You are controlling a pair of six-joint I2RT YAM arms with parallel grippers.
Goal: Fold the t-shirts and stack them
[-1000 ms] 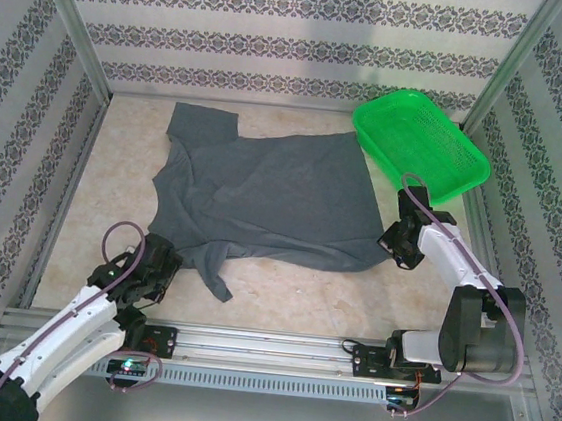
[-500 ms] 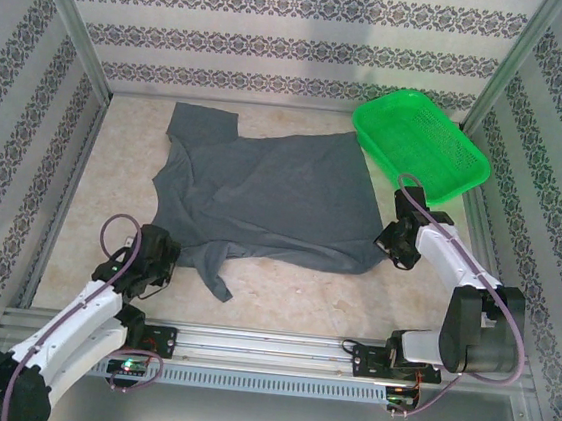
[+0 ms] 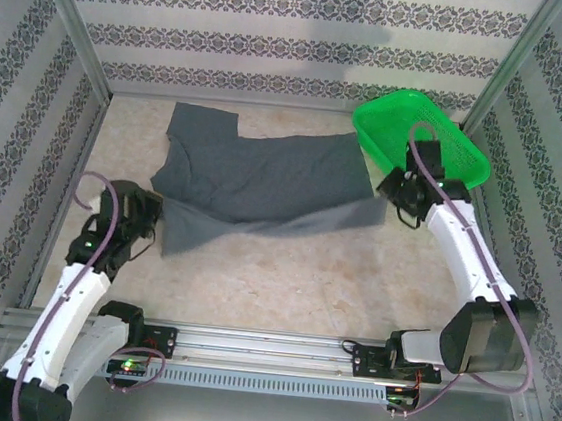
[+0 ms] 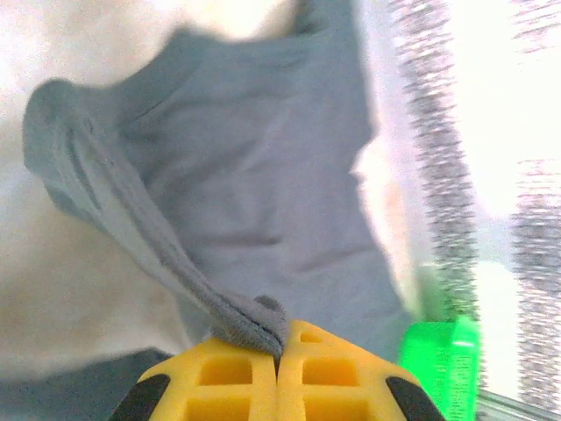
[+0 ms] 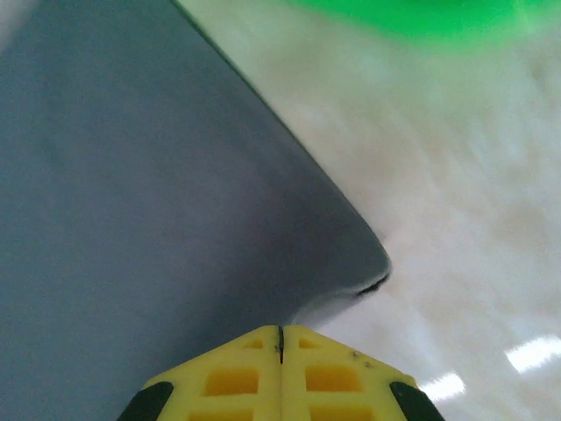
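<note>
a: yellow fingers on the left gripper [image 4: 279,333], are they together?

b: pressed together, with a bunched fold of the t-shirt [image 4: 254,175] pinched between the tips. a rope-like strand of grey cloth runs from the pinch up and away to the left in the wrist view.

a: and the right gripper [image 5: 280,331]?

b: its yellow fingers meet too, with only a thin dark seam between them. grey cloth runs right up to the tips and a corner of it curls just ahead, so it looks clamped on the shirt's edge.

a: where does the shirt lie?

b: from above, on the pale table [image 3: 305,273], in the far half. its near edge is held up in a band between the two grippers, the left one at the near-left corner and the right one at the right corner. the far part lies flat, with one sleeve pointing to the back left.

a: anything beside it?

b: a green basket [image 3: 441,127] at the far right. the right gripper sits just by its near-left rim, and the shirt's right edge is close to it. patterned walls [image 3: 278,44] stand round the table.
</note>
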